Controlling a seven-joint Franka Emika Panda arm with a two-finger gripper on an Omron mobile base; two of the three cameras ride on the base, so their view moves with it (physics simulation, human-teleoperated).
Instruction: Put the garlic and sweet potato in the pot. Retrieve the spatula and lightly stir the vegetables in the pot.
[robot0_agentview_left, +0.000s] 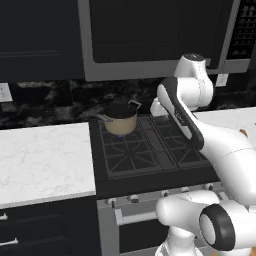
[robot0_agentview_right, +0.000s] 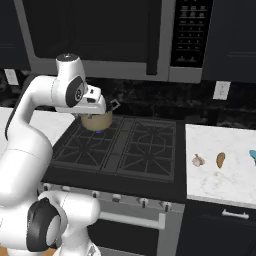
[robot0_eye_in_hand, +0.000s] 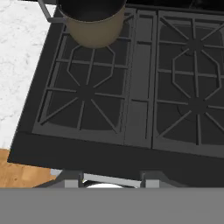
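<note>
Orange-brown and oblong, the sweet potato (robot0_agentview_right: 220, 159) lies on the white worktop (robot0_agentview_right: 235, 180) to the right of the stove (robot0_agentview_right: 120, 147), with the garlic (robot0_agentview_right: 198, 160) just beside it on its left and the light blue spatula (robot0_agentview_right: 253, 156) at the picture's right edge. All three are well apart from the pot (robot0_agentview_left: 120, 119). The tuber looks firm and light, probably rolling easily on its rounded sides, so a hold across its thick middle seems safest. The garlic is small, lumpy and likely to slip; closing squarely over its bulb should do. The spatula looks stiff and thin, best taken by its slim handle.

The tan-gold pot sits on the stove's rear left burner; its dark inside appears empty, so nothing has gone in yet.

The gripper (robot0_eye_in_hand: 112, 178) hovers above the stove front, holding nothing; whether its fingers stand apart or together cannot be told.
</note>
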